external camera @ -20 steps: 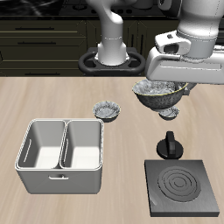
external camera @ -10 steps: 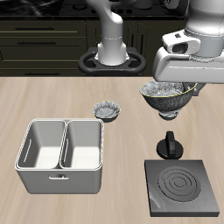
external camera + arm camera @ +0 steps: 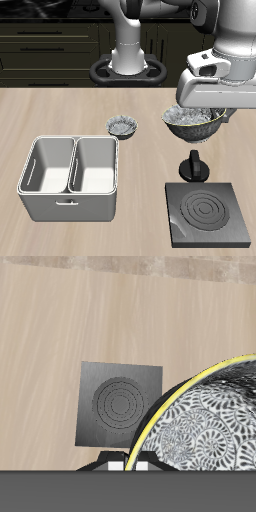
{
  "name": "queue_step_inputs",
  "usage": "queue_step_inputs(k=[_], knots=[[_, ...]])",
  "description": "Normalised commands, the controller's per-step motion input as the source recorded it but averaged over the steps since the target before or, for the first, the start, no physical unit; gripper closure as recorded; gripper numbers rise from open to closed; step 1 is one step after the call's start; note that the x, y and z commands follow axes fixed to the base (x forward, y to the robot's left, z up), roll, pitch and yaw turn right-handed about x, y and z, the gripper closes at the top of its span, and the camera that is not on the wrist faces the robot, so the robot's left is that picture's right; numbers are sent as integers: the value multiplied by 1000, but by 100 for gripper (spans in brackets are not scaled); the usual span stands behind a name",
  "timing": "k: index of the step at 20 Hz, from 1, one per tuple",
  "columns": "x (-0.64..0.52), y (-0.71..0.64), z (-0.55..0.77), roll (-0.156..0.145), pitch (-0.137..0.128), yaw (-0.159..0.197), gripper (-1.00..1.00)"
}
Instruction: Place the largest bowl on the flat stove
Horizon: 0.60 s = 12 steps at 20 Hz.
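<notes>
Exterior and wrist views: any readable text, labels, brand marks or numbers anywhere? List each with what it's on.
None: no words, numbers or brand marks show in either view.
The stove carries only dark concentric rings, not text.
The bowl held at the end effector has a speckled pattern, no lettering.
The white basin and the small bowl are unmarked.

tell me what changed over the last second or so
The gripper carried the largest bowl, held off the table, sideways and toward the table's front edge, so it now hangs closer to the flat stove, just behind its knob. It moves with the gripper throughout, so the grip seems kept. The small bowl and the white basin stayed where they were.
</notes>
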Motion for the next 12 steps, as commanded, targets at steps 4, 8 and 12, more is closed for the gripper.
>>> queue_step_inputs(k=[4,8,12], knots=[[10,146,-265,24,20,11,100],[57,73,-257,6,29,-2,100],[112,46,-283,6,34,16,100]])
